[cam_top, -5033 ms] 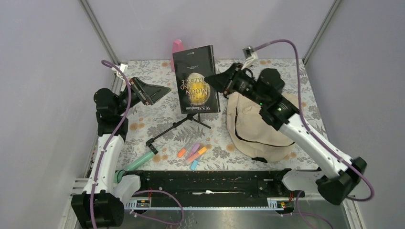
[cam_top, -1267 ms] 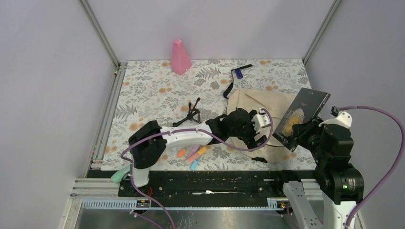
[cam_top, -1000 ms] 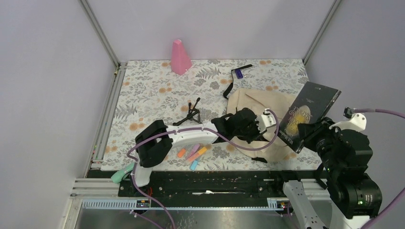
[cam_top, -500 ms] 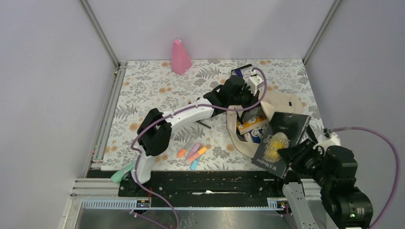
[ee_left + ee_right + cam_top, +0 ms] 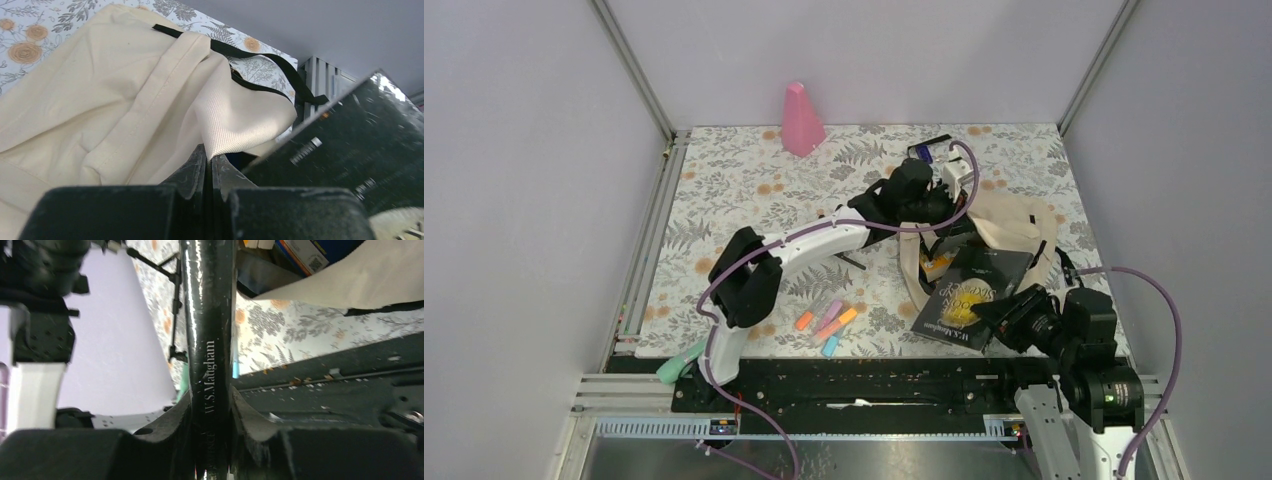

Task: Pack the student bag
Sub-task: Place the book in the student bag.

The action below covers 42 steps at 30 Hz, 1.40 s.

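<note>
The large beige soft-fabric student bag [image 5: 1014,212] lies at the right of the floral tabletop [image 5: 724,195]. A second ago it lay flat. Now its mouth gapes, because the left gripper [image 5: 209,159] has moved to the far rim and shut its jaws on a fold of the cream cloth, holding it up. The glossy black paperback book [image 5: 964,295] is clamped by its spine in the jaws of the right gripper [image 5: 209,402]. It has swung down from beside the bag's right side and now lies tilted, its far corner at the opening. By my reading the book is nearly lined up and has only to slide in under the raised flap.

Counted:
- one bag, with at least one orange, white and blue item [image 5: 936,262] already showing inside
- one black book
- one pink cone [image 5: 802,118] at the far edge
- one black wire stand [image 5: 854,263], mostly hidden by the left arm
- one black strap with a purple tag [image 5: 927,148]
- one mint-green cylinder [image 5: 680,366] at the near edge
- a huddle of coloured highlighter pens [image 5: 828,325], four as far as I can tell
</note>
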Available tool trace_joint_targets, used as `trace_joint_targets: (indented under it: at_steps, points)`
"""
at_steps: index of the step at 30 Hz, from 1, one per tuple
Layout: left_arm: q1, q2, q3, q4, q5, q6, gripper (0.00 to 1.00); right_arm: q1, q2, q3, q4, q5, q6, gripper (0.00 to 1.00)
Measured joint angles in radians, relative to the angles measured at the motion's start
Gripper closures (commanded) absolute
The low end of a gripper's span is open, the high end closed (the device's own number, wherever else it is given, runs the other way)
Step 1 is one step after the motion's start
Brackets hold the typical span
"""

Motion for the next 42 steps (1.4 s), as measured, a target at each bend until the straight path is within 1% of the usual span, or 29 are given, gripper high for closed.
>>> trace_joint_targets:
  at_steps: [4, 8, 14, 16, 19, 21, 27, 34, 42]
  points:
    - [0.001, -0.019, -0.024, 0.012, 0.026, -0.005, 1.0, 0.0, -0.072, -0.103, 0.113, 0.022, 0.139, 1.0]
    - [0.002, -0.049, -0.039, 0.018, 0.035, -0.007, 1.0, 0.0, -0.129, -0.171, 0.141, 0.068, 0.238, 1.0]
    - [0.003, -0.093, -0.059, 0.041, 0.036, -0.023, 1.0, 0.0, -0.2, -0.252, 0.179, 0.17, 0.342, 1.0]
    - [0.005, -0.103, -0.076, 0.049, 0.037, -0.034, 1.0, 0.0, -0.211, -0.282, 0.217, 0.205, 0.367, 1.0]
    - [0.006, -0.11, -0.094, 0.054, 0.037, -0.05, 1.0, 0.0, -0.208, -0.354, 0.324, 0.253, 0.401, 1.0]
    - [0.006, -0.11, -0.096, 0.054, 0.037, -0.055, 1.0, 0.0, -0.19, -0.384, 0.376, 0.283, 0.403, 1.0]
    - [0.004, -0.126, -0.101, 0.036, 0.022, -0.055, 1.0, 0.002, -0.114, -0.386, 0.499, 0.374, 0.352, 1.0]
    - [0.005, -0.142, -0.115, 0.037, 0.011, -0.074, 1.0, 0.01, 0.0, -0.458, 0.713, 0.394, 0.317, 1.0]
    - [0.006, -0.145, -0.117, 0.039, 0.013, -0.117, 1.0, 0.036, 0.153, -0.476, 0.829, 0.471, 0.241, 1.0]
